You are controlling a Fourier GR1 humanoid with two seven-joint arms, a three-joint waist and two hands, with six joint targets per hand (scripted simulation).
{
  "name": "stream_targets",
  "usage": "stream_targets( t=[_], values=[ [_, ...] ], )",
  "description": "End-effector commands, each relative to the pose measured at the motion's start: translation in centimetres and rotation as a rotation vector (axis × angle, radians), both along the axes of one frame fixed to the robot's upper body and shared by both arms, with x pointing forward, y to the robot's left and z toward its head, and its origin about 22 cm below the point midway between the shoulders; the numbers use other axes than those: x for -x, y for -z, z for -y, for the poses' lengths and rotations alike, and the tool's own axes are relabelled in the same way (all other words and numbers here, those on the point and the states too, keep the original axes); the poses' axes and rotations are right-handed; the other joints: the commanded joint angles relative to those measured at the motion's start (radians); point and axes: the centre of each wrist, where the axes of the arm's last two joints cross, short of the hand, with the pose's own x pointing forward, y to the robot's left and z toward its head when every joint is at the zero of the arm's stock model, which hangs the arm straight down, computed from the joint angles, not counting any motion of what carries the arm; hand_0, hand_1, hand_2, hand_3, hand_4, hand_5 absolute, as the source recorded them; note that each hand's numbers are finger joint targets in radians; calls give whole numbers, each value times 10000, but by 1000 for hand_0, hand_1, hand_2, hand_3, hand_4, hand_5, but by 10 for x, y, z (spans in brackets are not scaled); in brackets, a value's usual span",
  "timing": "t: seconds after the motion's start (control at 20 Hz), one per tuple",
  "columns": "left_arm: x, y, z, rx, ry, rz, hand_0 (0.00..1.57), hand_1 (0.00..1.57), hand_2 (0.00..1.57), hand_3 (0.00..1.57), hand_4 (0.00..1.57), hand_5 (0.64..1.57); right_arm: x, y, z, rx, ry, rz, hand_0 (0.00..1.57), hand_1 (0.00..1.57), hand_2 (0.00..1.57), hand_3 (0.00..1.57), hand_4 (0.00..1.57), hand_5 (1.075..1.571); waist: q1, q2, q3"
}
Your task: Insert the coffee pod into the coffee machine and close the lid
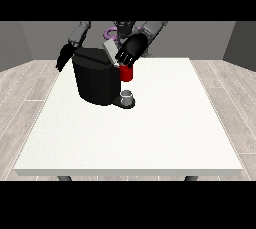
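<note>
The hand at the view's right (131,50) hovered at the upper front of the coffee machine (95,80), its palm turned down and its fingers (125,61) curled downward. Whether those fingers pinched anything could not be told, since nothing showed plainly between them. Just beside them, on the machine's side, a pale lid (109,52) stood tilted up and back, seemingly open so that the slot beneath could be reached. Directly under the fingers sat a red thing at the machine (126,73). Further below the fingers, on the machine's dark base, stood a small grey thing (127,95), upright and short, with its axis vertical and its rounded top facing up; it might have been the pod or a cup, and the view did not settle which. The pod itself could not be plainly identified.

The hand at the view's left (64,57) hung well away from those fingers, beyond the far side of the machine and near the counter (150,133) edge, its fingers straight and pointing down, apparently idle and clear of the work. By the look of it, the insertion step was under way, and the lid was not yet closed.
</note>
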Motion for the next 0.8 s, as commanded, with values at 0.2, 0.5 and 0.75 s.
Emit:
stream_targets(
  t=[0.2,0.5,0.75],
  values=[
    [0,17,-8,-924,-257,450,1209,1209,1228,1132,0,1571,3,-9,-9,-28,-141,310,0,0,0,0,0,1571,-199,103,2],
    [5,-7,-47,-1644,-685,1227,1160,1160,1178,1050,0,1571,0,-30,-14,187,-426,518,0,0,0,0,0,1571,-498,703,-2],
    [1,-10,-9,-1030,-145,997,1117,1117,1136,985,0,1571,-3,-10,1,40,103,483,0,0,0,0,0,1571,-172,500,7]
  ],
)
